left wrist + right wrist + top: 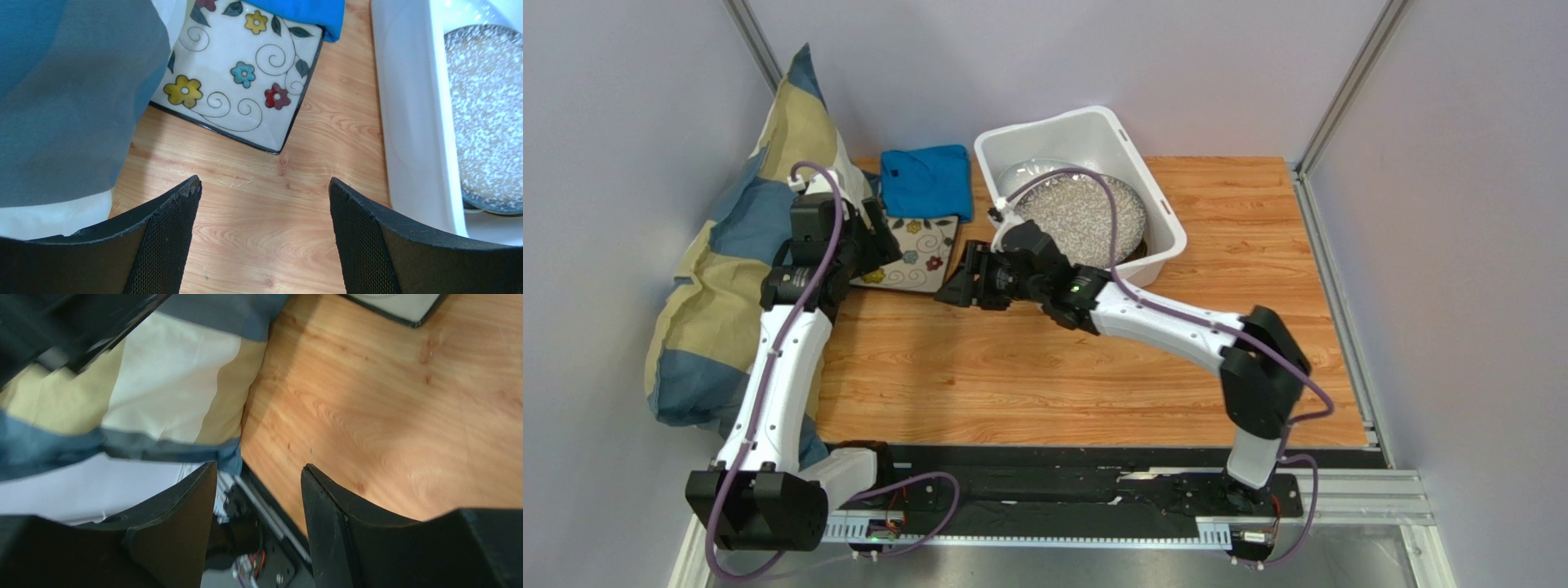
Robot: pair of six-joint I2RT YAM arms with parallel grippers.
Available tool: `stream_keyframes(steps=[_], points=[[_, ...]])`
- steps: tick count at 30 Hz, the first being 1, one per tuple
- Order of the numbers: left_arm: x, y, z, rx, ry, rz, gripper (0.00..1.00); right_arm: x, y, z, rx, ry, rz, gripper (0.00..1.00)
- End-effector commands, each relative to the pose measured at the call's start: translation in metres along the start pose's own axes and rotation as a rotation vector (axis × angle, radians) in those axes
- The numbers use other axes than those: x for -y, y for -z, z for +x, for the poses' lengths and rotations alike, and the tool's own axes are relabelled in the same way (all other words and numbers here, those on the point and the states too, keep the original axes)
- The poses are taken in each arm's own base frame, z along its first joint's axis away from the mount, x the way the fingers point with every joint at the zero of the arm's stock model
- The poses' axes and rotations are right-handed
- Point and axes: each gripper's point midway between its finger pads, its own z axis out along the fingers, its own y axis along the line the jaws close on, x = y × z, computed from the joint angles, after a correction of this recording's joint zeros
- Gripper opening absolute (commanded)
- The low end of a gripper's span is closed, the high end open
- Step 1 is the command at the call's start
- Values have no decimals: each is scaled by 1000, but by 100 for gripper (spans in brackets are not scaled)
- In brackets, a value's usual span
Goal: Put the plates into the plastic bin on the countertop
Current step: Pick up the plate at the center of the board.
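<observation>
Here the left hand (264, 184) gapes wide, empty, near the floral plate (239, 79). The right hand (259, 467) — half open — holds nothing.

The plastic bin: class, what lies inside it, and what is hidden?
A grey-speckled round plate lies in the plastic bin. It covers most of the floor; anything beneath it cannot be made out.

White arm links (775, 368), black joints (1259, 380), purple cables (1112, 227) (one per arm), black mesh-textured fingers (169, 245)
</observation>
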Motion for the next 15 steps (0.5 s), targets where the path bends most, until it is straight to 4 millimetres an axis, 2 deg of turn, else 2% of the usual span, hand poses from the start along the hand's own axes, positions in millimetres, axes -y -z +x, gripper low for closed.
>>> stream_keyframes(steps=[1, 3, 4, 5, 7, 8, 15], points=[[6, 6, -17, 61, 70, 84, 81, -11, -60, -37, 139, -65, -32, 56], [7, 3, -13, 28, 89, 112, 81, 6, -79, -39, 150, -56, 24, 56], [3, 2, -13, 27, 109, 111, 81, 24, -95, -39, 172, -54, 76, 56], [4, 2, -13, 27, 116, 121, 81, 28, -99, -46, 198, -49, 108, 56], [1, 4, -13, 33, 121, 118, 81, 56, -114, -45, 218, -53, 190, 56], [1, 6, -14, 37, 122, 124, 81, 60, -119, -48, 232, -60, 208, 56], [4, 12, -16, 54, 120, 147, 81, 119, -157, -43, 210, -91, 317, 57]])
